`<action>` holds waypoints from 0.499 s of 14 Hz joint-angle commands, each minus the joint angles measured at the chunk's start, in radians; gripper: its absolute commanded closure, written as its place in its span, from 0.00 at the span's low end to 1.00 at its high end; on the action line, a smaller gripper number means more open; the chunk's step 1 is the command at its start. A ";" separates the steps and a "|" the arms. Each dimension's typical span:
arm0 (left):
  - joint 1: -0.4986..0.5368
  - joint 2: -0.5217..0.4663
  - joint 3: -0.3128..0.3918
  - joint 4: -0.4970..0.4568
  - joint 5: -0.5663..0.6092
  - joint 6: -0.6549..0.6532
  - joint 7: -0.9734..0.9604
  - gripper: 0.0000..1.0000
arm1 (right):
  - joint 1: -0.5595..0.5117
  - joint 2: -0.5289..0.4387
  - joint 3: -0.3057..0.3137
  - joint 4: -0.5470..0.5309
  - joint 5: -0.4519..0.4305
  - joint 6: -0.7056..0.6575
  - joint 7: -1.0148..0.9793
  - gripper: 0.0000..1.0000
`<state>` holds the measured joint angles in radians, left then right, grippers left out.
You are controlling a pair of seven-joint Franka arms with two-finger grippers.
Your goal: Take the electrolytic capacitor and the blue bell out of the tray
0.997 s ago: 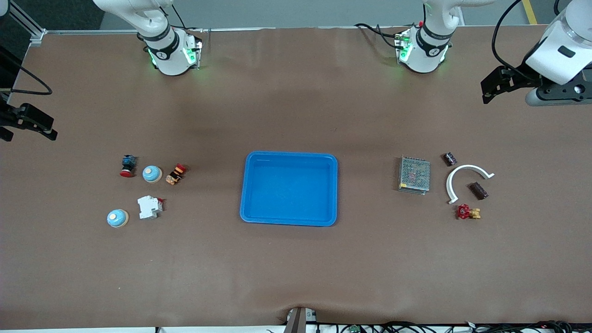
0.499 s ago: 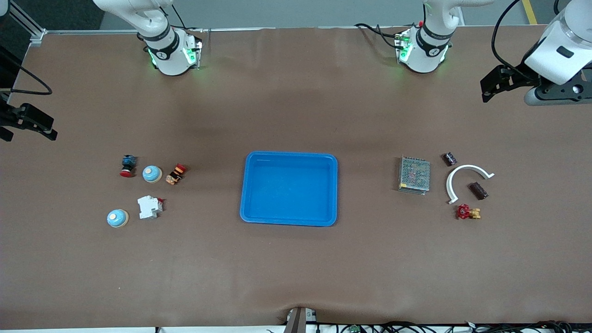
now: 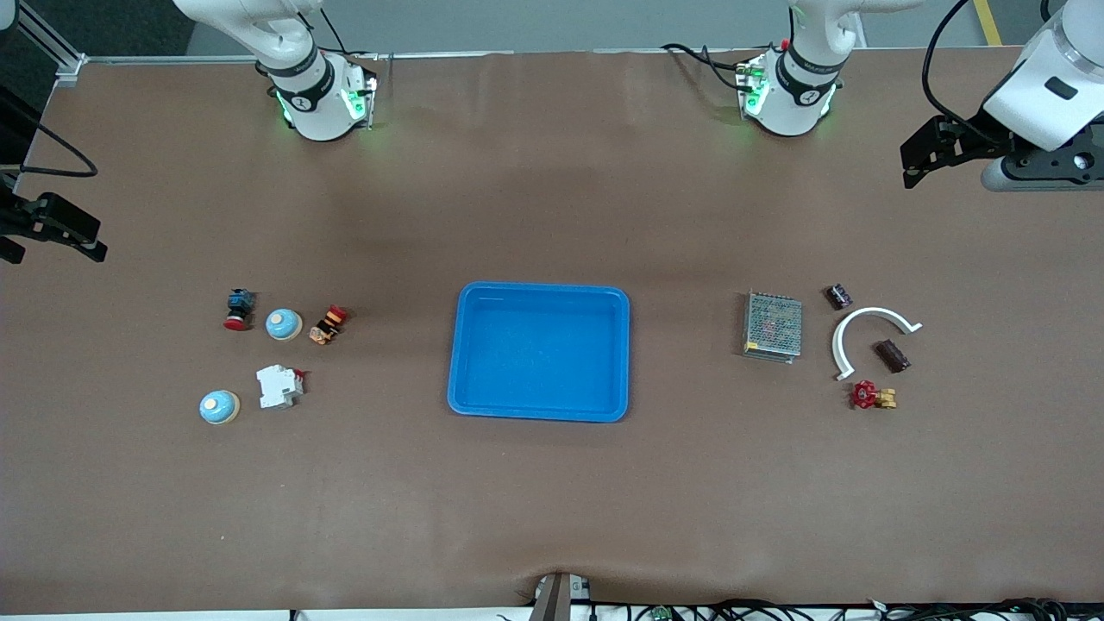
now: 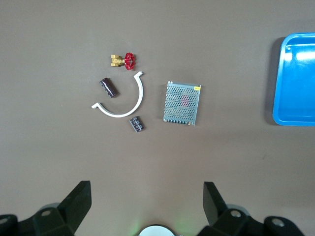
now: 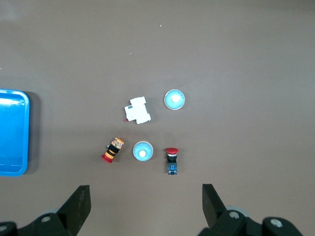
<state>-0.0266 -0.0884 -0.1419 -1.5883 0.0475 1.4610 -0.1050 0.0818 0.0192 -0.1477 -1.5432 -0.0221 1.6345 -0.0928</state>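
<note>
A dark cylindrical capacitor (image 3: 892, 355) lies inside a white arc at the left arm's end; it also shows in the left wrist view (image 4: 109, 87). Two light-blue bells lie at the right arm's end, one (image 3: 283, 324) farther from the front camera and one (image 3: 219, 407) nearer; both show in the right wrist view (image 5: 142, 151) (image 5: 174, 100). A blue tray (image 3: 466, 405) sits mid-table, empty. My left gripper (image 3: 927, 155) (image 4: 146, 206) is open and empty, high over its table end. My right gripper (image 3: 52, 235) (image 5: 146, 209) is open and empty, high over its table end.
Near the capacitor lie a white arc (image 3: 862, 319), a metal mesh box (image 3: 773, 326), a small black component (image 3: 838, 297) and a red-handled brass valve (image 3: 873, 396). By the bells lie a red push button (image 3: 238, 308), a yellow-and-red switch (image 3: 328, 325) and a white breaker (image 3: 279, 385).
My left arm's hand has stayed in place. The right arm and all objects are unmoved.
</note>
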 commanded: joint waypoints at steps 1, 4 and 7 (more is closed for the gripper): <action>-0.001 0.012 -0.002 0.019 -0.005 -0.018 0.021 0.00 | 0.015 -0.002 -0.009 -0.002 0.005 0.002 0.007 0.00; 0.001 0.019 -0.002 0.022 -0.005 -0.018 0.021 0.00 | 0.015 -0.002 -0.009 -0.002 0.010 0.002 0.007 0.00; 0.007 0.021 -0.002 0.034 -0.005 -0.018 0.024 0.00 | 0.013 -0.002 -0.009 -0.002 0.016 0.001 0.008 0.00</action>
<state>-0.0269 -0.0753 -0.1423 -1.5845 0.0475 1.4610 -0.1049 0.0829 0.0193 -0.1474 -1.5431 -0.0207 1.6345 -0.0928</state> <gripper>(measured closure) 0.000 0.000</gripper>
